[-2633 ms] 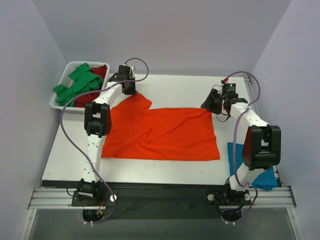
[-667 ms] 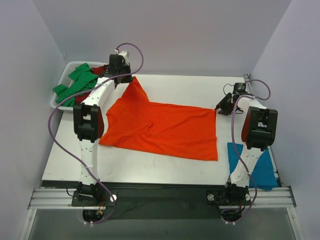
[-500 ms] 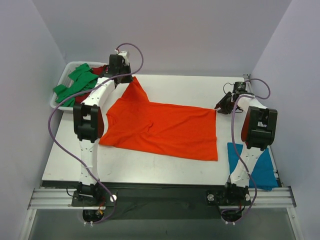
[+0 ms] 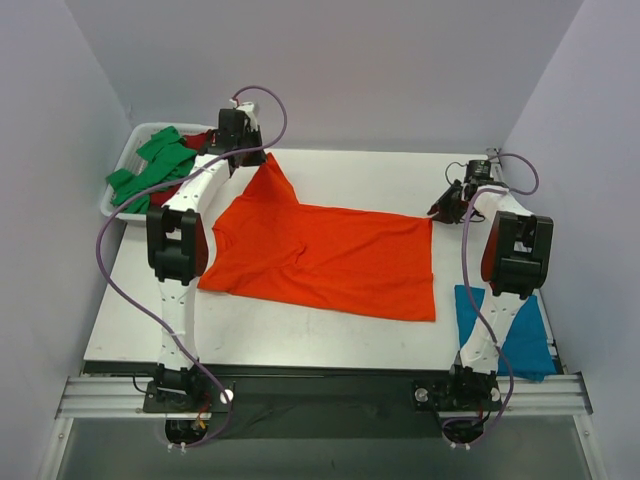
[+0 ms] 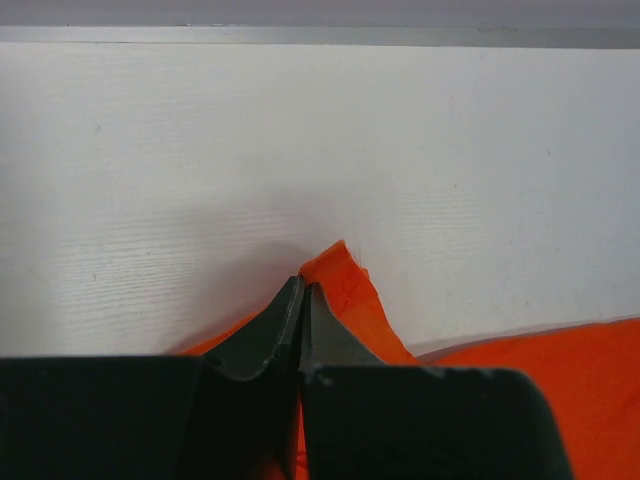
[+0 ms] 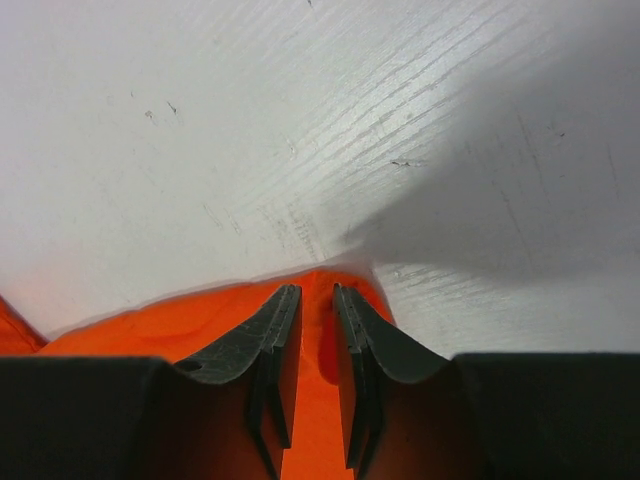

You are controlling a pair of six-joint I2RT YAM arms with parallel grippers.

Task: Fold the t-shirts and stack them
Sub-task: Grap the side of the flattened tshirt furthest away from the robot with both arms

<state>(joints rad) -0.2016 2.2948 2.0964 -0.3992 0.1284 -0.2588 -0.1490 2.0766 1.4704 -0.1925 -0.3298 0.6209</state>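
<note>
Nearest, at the table's (image 4: pixel 300 335) right front edge, the teal shirt (image 4: pixel 530 345) lies flat beside the right arm's base, with that arm crossing over it.

Past it, the orange shirt (image 4: pixel 330 260) is spread over the middle of the table, mostly flat with a few creases on its left half. Its near edge runs clear of both arms' grippers, which both sit at its far corners.

At the far right corner the right gripper (image 6: pixel 316 295) is down at table level. Its jaws are almost together with only a narrow slit between them, and the very corner of the orange shirt sits in that slit, its tip just past the fingertips. Whether the pads press the cloth I cannot tell.

At the far left corner the left gripper (image 5: pixel 302 292) has its jaws pressed together on the orange shirt. A small peak of cloth pokes out just beyond the tips, and from above this corner is drawn up into a point, raised off the table.

Farthest, off the table's far left corner, the tray (image 4: pixel 125 216) holds the green shirt (image 4: pixel 160 165), bunched and spilling over the rim, and the red shirt (image 4: pixel 200 140), which is mostly hidden under it.
</note>
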